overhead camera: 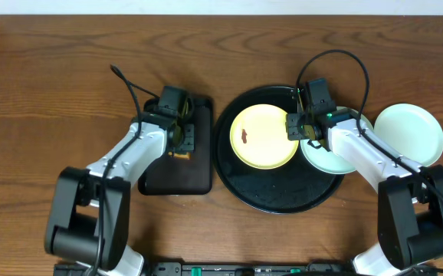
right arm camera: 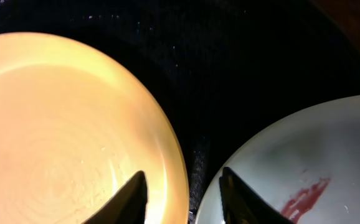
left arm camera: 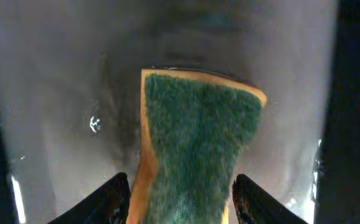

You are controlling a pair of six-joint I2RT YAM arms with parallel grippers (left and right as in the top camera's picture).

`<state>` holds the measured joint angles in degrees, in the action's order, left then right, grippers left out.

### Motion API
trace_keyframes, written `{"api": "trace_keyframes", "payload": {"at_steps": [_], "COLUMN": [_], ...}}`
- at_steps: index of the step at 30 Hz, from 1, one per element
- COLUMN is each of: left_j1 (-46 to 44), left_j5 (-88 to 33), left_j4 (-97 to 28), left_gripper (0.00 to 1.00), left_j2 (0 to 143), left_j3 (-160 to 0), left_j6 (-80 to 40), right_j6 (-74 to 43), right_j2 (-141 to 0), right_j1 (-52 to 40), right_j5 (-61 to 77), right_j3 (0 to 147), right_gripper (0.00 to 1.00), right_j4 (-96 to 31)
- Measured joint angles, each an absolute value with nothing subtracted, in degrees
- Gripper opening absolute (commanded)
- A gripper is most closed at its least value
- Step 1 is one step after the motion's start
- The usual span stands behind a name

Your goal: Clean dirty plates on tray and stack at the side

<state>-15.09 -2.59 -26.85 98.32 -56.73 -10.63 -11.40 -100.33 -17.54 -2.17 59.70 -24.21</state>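
- Brown wood table seen from above; a strip of white wall along the far edge.
- Round black tray placed centre-right, with a yellow plate and a mint plate on it, both smeared.
- Second mint plate set on the bare table, right of the tray.
- Right gripper held apart, astride the yellow plate's rim.
- Left gripper positioned over the rectangular tray, fingers flanking the sponge; clamping cannot be told.
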Motion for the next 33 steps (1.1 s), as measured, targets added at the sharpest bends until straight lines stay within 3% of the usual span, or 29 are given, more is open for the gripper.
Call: {"api": "trace_keyframes", "payload": {"at_steps": [5,13,16,33], "left_j1": [-15.1,-15.1,-15.1,-15.1], "left_j5": [-2.6,-2.6,-2.6,-2.6], "left_j4": [-28.6,-29.4,-29.4,-29.4], "left_gripper": [0.55,0.55,0.55,0.55], "left_j2": [97.4,97.4,97.4,97.4], "left_j3": [-56.9,-56.9,-56.9,-56.9], "left_j6": [-10.7,-10.7,-10.7,-10.7], "right_j6": [-11.3,-11.3,-11.2,-11.1], "right_j2": [-100.3,-101.6,-101.7,-103.5], "right_j1": [-17.5,-17.5,-17.5,-17.5], "right_j5": [-2.0,-2.0,-2.3,-3.2], "right_j3": [59.7,59.7,59.7,59.5], "right_gripper": [0.24,0.24,0.17,0.13], "right_j4": [-24.2,-23.4,-23.2,-22.2]}}
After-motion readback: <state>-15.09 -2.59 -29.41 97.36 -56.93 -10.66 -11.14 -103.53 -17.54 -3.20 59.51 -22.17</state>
